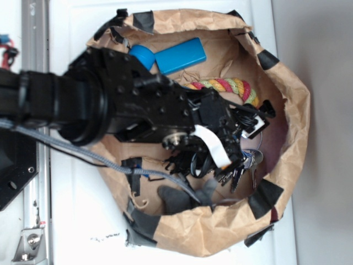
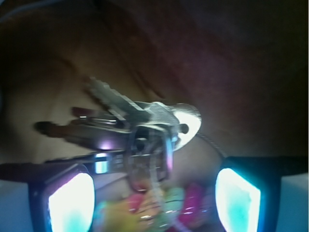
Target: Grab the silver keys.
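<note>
Silver keys [image 2: 140, 128] just ahead of the gripper [image 2: 154, 200], jaws apart.

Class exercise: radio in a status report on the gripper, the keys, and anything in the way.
Gripper open, low inside the paper bag. Silver keys lying ahead between the fingers, not gripped. Twisted rope close beside; nothing covering the keys.

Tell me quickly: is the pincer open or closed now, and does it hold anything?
Pincer: open, holding nothing; the silver keys lie just ahead, between its two fingers.
</note>
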Controlling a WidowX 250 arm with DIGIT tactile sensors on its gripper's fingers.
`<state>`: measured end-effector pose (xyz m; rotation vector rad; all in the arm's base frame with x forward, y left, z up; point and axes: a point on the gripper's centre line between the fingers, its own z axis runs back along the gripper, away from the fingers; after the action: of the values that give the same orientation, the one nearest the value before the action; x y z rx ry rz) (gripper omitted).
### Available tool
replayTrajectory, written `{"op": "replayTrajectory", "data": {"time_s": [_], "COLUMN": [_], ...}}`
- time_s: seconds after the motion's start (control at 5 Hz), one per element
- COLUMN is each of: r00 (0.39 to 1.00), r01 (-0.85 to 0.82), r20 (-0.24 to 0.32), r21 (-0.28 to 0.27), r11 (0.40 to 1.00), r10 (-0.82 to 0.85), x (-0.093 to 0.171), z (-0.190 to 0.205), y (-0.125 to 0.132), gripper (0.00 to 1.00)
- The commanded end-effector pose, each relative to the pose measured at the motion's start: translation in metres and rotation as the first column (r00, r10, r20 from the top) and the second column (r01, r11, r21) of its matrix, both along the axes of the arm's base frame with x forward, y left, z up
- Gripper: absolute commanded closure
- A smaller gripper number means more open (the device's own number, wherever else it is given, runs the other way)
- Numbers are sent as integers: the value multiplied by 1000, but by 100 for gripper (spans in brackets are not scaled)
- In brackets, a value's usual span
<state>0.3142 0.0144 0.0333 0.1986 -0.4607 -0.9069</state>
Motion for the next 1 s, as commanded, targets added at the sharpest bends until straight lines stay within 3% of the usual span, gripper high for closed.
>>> {"op": "replayTrajectory", "data": {"time_s": [0.0, 0.6, 0.8], "r00": [998, 997, 996], "r01": [-18, -31, -58], "r20": [61, 76, 71], "r21": [28, 47, 39], "r11": [999, 998, 998], "r10": [17, 28, 55], "x": [23, 21, 25], "z": [-6, -8, -10], "y": [-6, -4, -1], "gripper": [0, 2, 100]}}
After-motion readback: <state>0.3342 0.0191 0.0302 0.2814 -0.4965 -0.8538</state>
